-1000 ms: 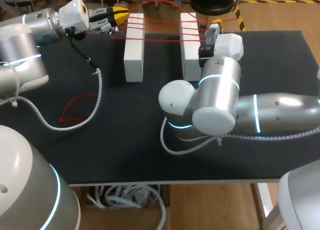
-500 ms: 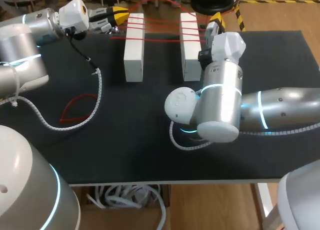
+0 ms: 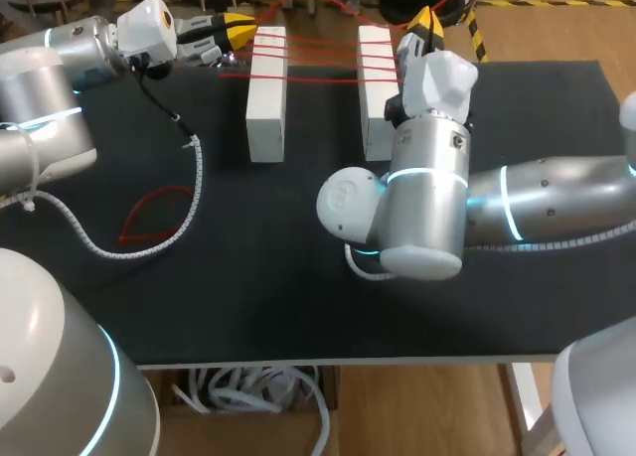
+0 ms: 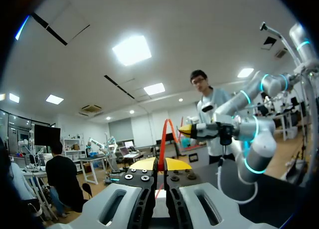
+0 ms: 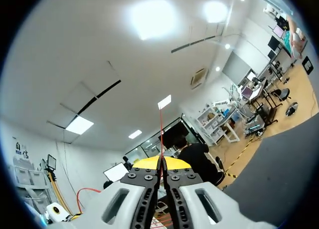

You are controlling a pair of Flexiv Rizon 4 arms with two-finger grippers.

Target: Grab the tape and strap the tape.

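Two white blocks, the left one [image 3: 266,93] and the right one [image 3: 376,88], stand at the far side of the black table. Several strands of red tape [image 3: 323,59] stretch between them. My left gripper [image 3: 238,26] sits just left of the left block, shut on the tape. In the left wrist view the red tape [image 4: 164,134] rises from between the closed tips of that gripper [image 4: 158,164]. My right gripper [image 3: 425,23] is raised behind the right block, shut on the tape. A thin red strand [image 5: 160,134] runs up from its closed tips [image 5: 160,162].
A loose loop of red tape [image 3: 154,218] lies on the mat [image 3: 248,277] at the left, beside the left arm's white coiled cable [image 3: 189,178]. The right arm's bulky elbow [image 3: 417,208] hangs over the table's middle, close to the right block.
The right gripper has risen and swung toward the table's far edge, past the right block, with the tape in it; its elbow has shifted. The left arm has stayed still.
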